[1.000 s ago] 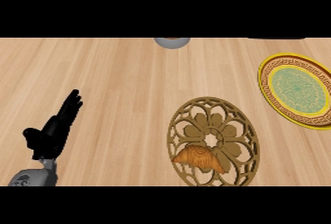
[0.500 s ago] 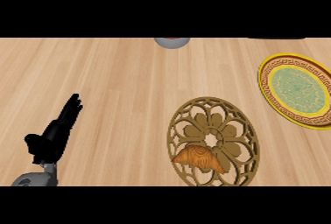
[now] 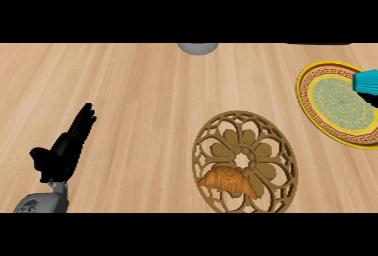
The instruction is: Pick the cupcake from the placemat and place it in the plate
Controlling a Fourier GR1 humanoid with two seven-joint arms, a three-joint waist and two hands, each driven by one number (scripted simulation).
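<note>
A croissant (image 3: 229,182) sits on the near part of the round openwork placemat (image 3: 246,161), toward its left edge, looking brown and lopsided from above. Your only fully visible hand is the left hand (image 3: 65,148), resting well to the left of the placemat near the lower left corner, fingers straight and held together pointing away from you, holding nothing. The right hand shows only in part at the right edge, holding the teal cupcake over the plate. The plate (image 3: 341,103), yellow-rimmed with a green centre, lies far and to the right of the placemat, cut by the right edge, and the teal cupcake (image 3: 367,81) overlaps its far side. From the left hand, the croissant lies to the right across open desk (image 3: 148,90), and the plate lies beyond it. The right arm suits the carry better, since the plate is on that side.
</note>
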